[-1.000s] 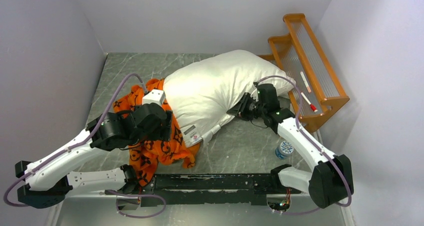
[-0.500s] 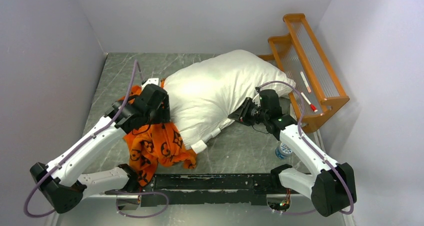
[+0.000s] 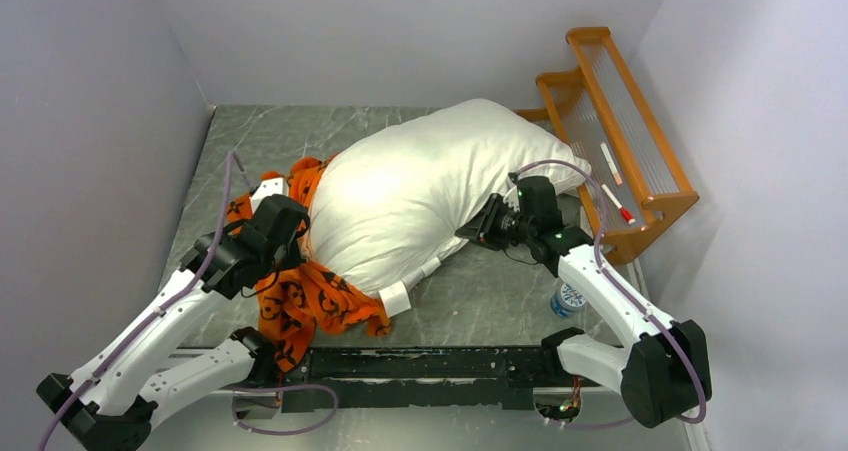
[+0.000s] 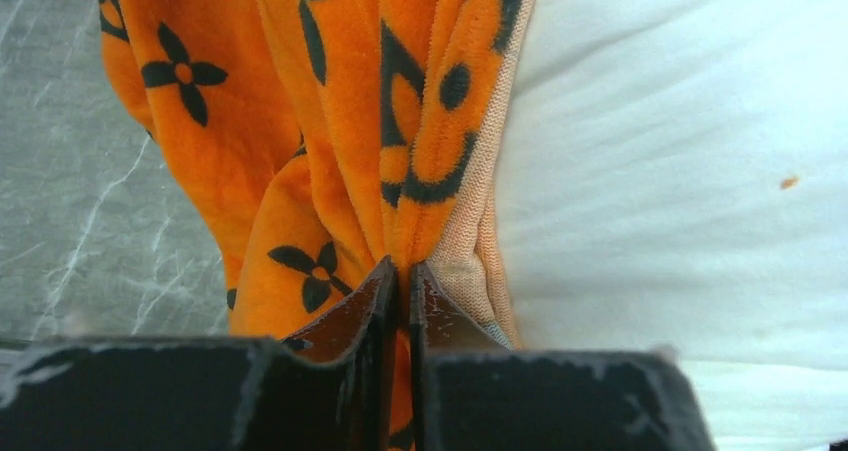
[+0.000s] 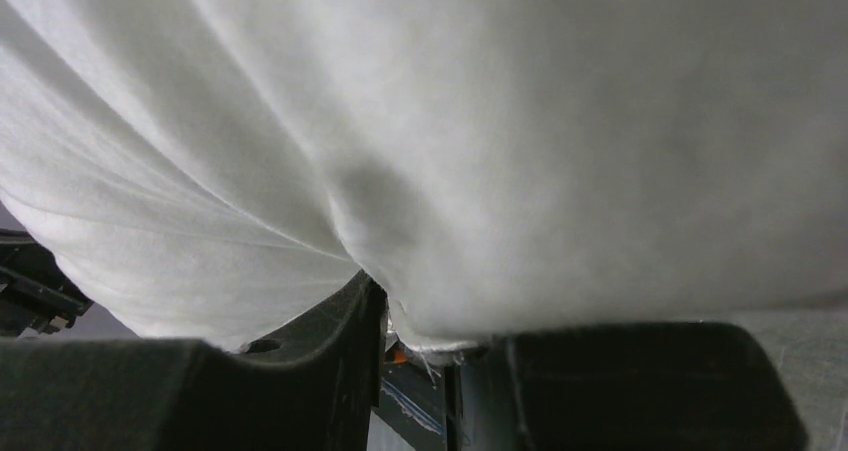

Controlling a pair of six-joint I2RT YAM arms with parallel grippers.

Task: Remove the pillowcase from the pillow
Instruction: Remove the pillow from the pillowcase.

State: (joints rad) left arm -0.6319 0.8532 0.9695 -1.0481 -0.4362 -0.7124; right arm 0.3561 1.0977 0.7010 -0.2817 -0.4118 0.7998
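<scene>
The white pillow [image 3: 410, 186] lies slantwise across the table's middle. The orange pillowcase [image 3: 310, 296] with dark flower motifs is bunched round its lower-left end. My left gripper [image 3: 296, 229] sits at that end, shut on a fold of the pillowcase [image 4: 330, 151] near its hem; the jaws [image 4: 400, 276] are nearly together with orange cloth between them and the pillow [image 4: 680, 171] to the right. My right gripper [image 3: 480, 225] is at the pillow's front edge, shut on a pinch of the white pillow [image 5: 500, 121] fabric held between its jaws [image 5: 420, 321].
An orange wooden rack [image 3: 610, 121] holding thin tubes stands at the right wall. A small blue tub [image 3: 570, 297] stands beside the right arm. Grey walls close in the left side and the back. A black rail [image 3: 450, 363] runs along the near edge.
My left gripper moved down from the pillowcase heap to the pillow's left end and closed on the orange cloth. The pillow's lower end stayed in about the same place. The right gripper kept its hold.
</scene>
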